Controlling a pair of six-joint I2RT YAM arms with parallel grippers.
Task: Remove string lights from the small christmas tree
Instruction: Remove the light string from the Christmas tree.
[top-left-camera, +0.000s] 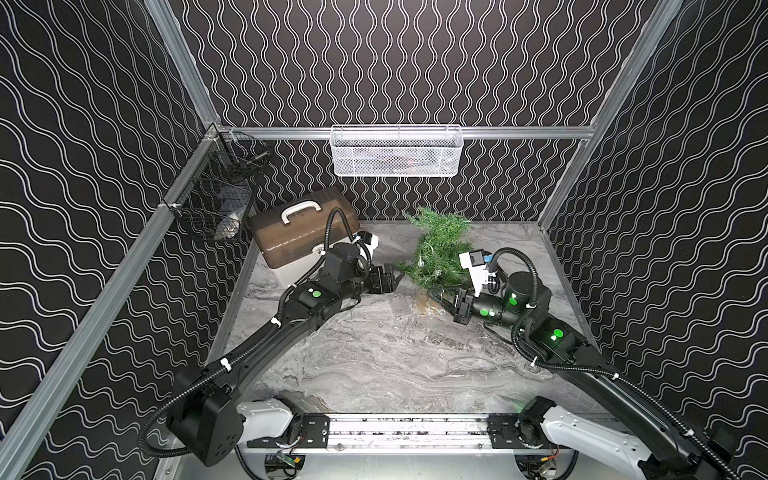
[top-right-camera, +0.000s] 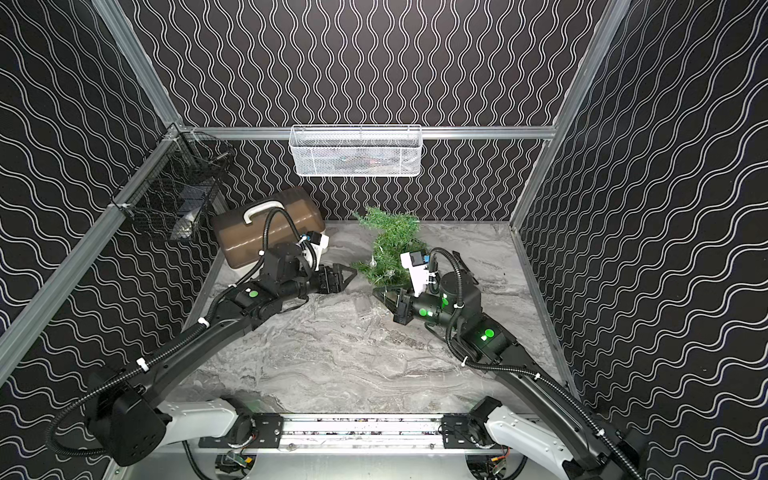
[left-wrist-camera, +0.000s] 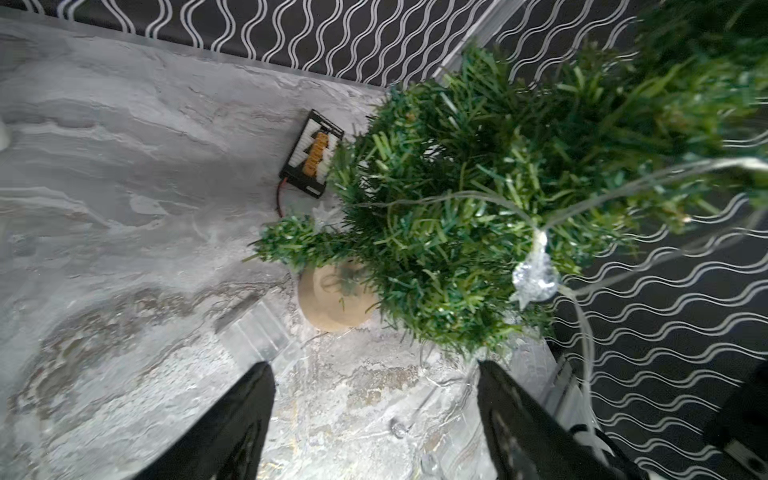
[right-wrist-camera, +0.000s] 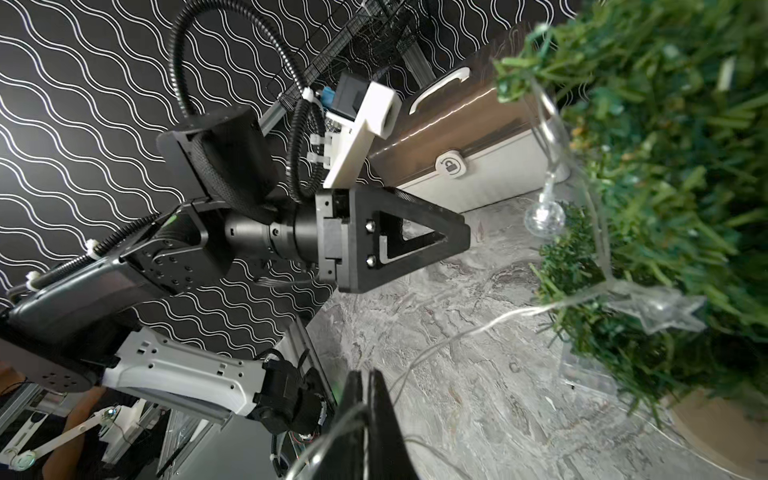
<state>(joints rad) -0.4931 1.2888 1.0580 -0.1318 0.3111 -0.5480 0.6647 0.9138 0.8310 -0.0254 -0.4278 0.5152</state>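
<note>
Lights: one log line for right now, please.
left tool: open, beside tree | right tool: shut on lights | lights: draped on tree | task: unfinished

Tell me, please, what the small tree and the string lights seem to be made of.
The small christmas tree: matte green needles, likely plastic; tan, cloth-looking base. The string lights: thin silvery wire, clear glossy bulbs catching highlights, probably plastic.
</note>
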